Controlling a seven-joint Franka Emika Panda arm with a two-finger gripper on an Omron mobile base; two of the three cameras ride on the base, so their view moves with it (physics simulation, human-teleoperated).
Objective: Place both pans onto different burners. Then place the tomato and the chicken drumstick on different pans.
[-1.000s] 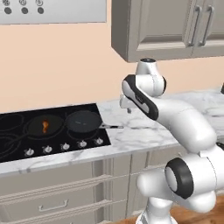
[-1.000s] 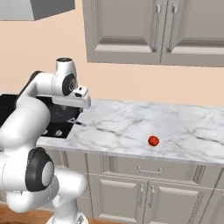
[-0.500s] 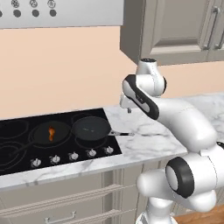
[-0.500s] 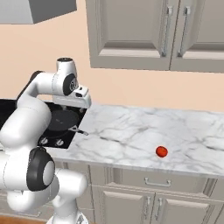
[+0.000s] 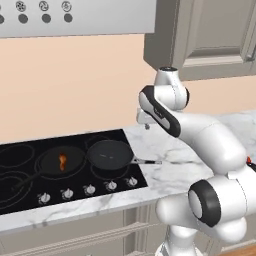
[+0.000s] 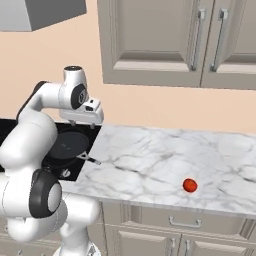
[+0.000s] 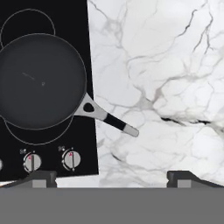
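Two black pans sit on burners of the black cooktop (image 5: pixel 15 200). The left pan (image 5: pixel 50 162) holds the orange-brown chicken drumstick (image 5: pixel 62 161). The right pan (image 5: pixel 110 154) (image 6: pixel 70 145) (image 7: pixel 41 81) is empty, and its handle (image 7: pixel 109 120) reaches out over the marble. The red tomato (image 6: pixel 189 185) lies on the counter far to the right, near the front edge. My gripper (image 5: pixel 146 125) (image 6: pixel 83 123) (image 7: pixel 111 179) hangs open and empty above the cooktop's right edge, beside the empty pan's handle.
The white marble counter (image 6: pixel 150 150) runs right from the cooktop. A row of silver knobs (image 7: pixel 71 159) lines the cooktop's front. A free burner ring (image 7: pixel 28 26) lies behind the empty pan. Wall cabinets (image 6: pixel 160 40) and a hood (image 5: pixel 75 17) hang above.
The whole scene has shifted right and down in both base views, so the base has driven. The arm keeps its pose, and the gripper stays open and empty.
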